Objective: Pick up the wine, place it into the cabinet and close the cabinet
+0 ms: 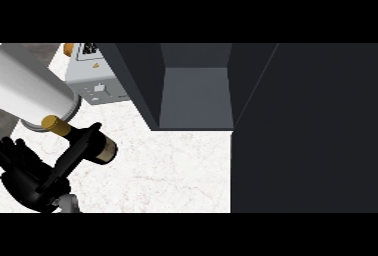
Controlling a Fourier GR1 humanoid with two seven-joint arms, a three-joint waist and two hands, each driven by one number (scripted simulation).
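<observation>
The left robot hand [29, 175] is open beside the dark glass wine bottle with a gold cap [92, 142], standing on the white marble worktop [170, 170], near left. Advised: carry it right and far, clearing the walls of the dark open cabinet [196, 95] before releasing it.

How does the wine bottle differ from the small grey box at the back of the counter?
The wine bottle is dark with a gold cap; the grey box is pale. The wine bottle stands beside the left hand; the grey box stands on the counter. Both show left of the open cabinet.
</observation>
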